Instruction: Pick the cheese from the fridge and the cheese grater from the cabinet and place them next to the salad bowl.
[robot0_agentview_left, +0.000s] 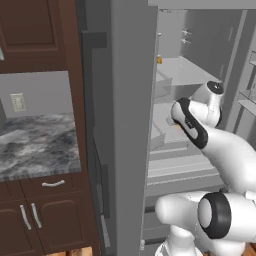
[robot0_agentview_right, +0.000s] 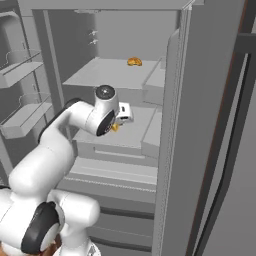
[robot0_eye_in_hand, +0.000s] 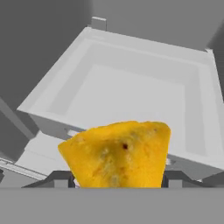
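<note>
I am holding the cheese (robot0_eye_in_hand: 119, 154) between my fingers (robot0_eye_in_hand: 117, 178), partly closed against its two sides, the yellow wedge sitting just ahead of them above a pale fridge (robot0_agentview_right: 115, 75) shelf.

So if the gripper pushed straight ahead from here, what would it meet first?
The yellow-orange cheese wedge sits right between the gripper's dark fingertips, so it likely meets that first; beyond lies the fridge's pale grey tray.
</note>
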